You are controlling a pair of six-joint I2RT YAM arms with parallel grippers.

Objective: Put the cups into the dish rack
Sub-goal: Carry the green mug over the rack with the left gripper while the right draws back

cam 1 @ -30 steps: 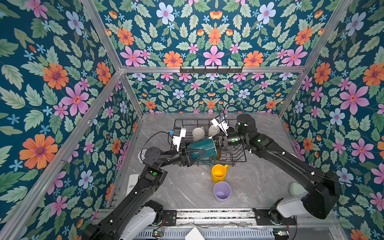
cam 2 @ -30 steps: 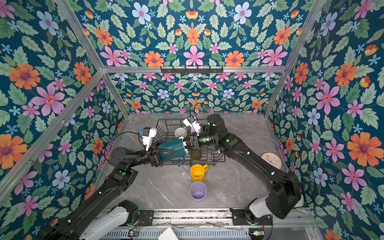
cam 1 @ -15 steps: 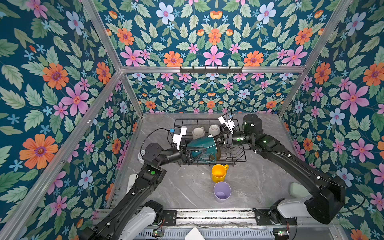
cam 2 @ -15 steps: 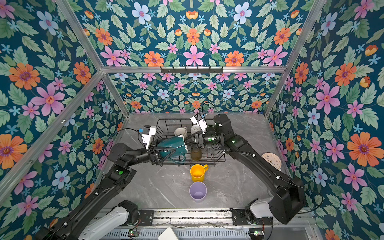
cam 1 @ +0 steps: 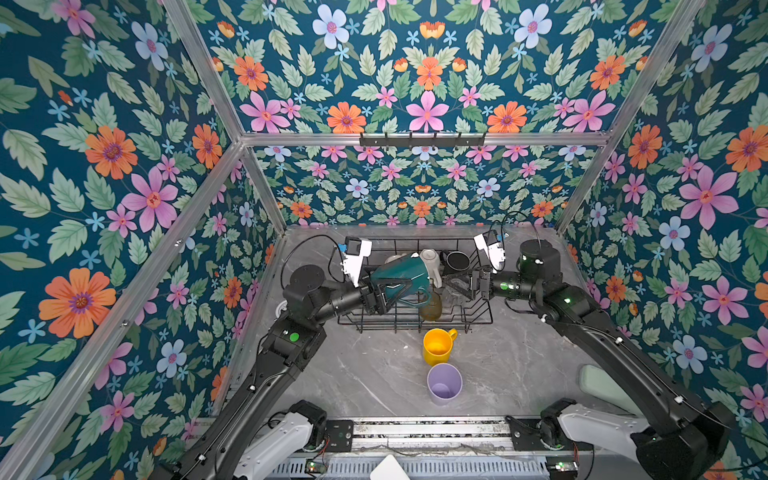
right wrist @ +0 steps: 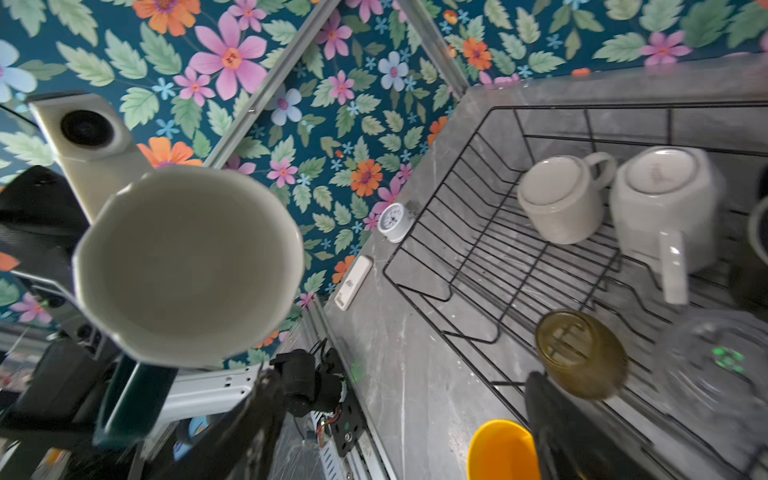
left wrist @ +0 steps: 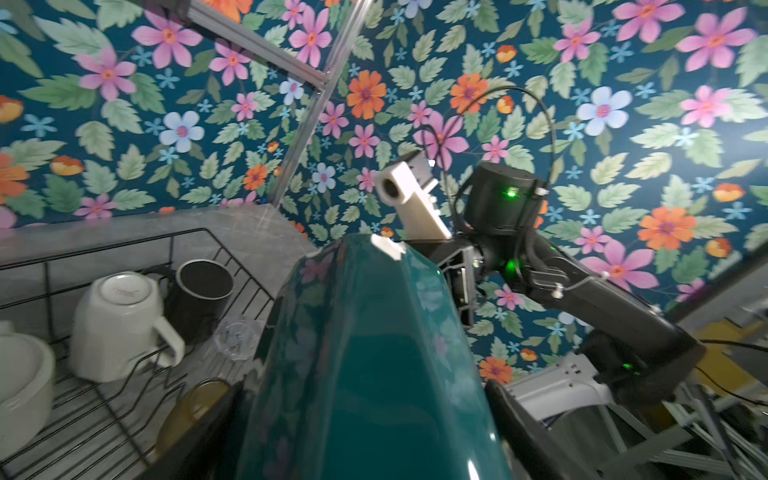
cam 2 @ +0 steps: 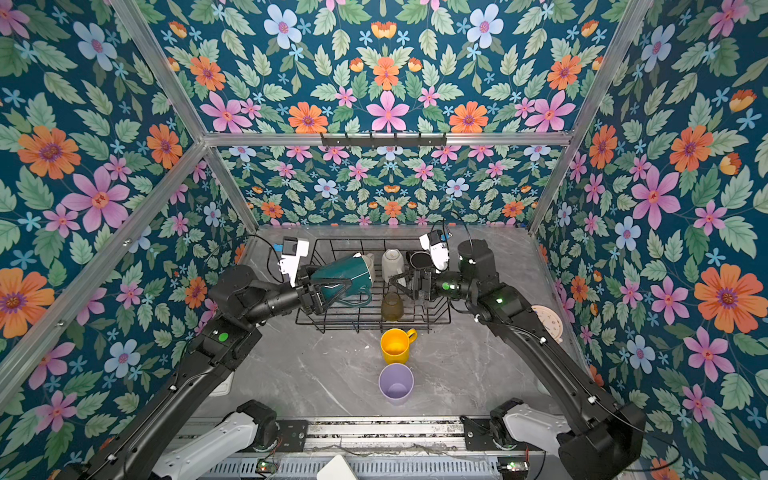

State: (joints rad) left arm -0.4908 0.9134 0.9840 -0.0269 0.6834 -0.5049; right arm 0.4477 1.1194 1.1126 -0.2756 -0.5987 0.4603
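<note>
the left gripper is clamped across the faceted body of the teal mug, which hangs on its side over the dish rack, cream mouth toward the right gripper, whose fingers stand spread with nothing between them. glazed ceramic like this is likely weighty, rigid and slick, and would chip against the wires; a hold across the wide body looks sounder than one on its handle. the yellow mug and lilac tumbler stand on the table outside the rack, probably lighter
</note>
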